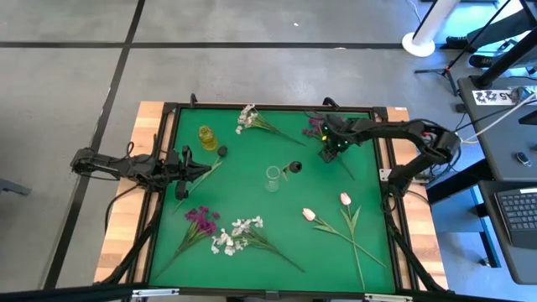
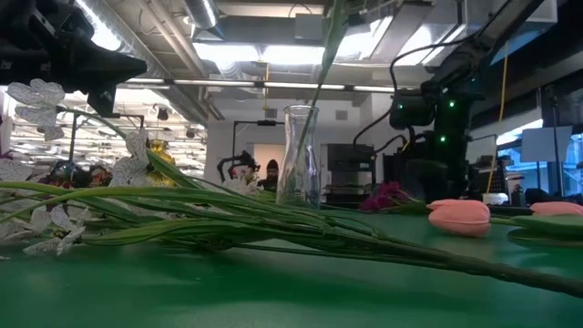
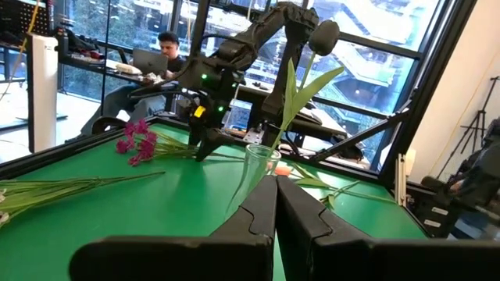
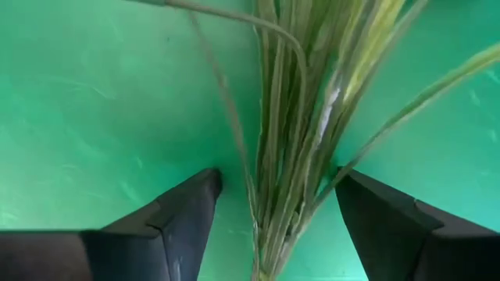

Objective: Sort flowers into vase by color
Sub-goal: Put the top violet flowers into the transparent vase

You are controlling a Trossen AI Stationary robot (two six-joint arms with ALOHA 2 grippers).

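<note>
A magenta flower (image 1: 315, 126) lies at the table's far right, blossom (image 3: 134, 140) toward the far edge. My right gripper (image 1: 330, 151) points down over its green stems (image 4: 285, 140), open, one finger on each side of the bundle, close to the tabletop. A clear glass vase (image 1: 273, 179) stands mid-table with a green leafy stem (image 3: 293, 94) upright in it. A small yellow vase (image 1: 207, 137) stands far left. My left gripper (image 1: 197, 168) waits shut and level at the left, with nothing between its fingers.
A white flower (image 1: 247, 117) lies at the far edge. Another magenta flower (image 1: 201, 218) and white flowers (image 1: 239, 231) lie near left. Two pink tulips (image 1: 309, 215) (image 1: 345, 199) lie near right. A dark-headed stem (image 1: 220, 153) lies beside my left gripper. A person (image 3: 164, 47) sits beyond the table.
</note>
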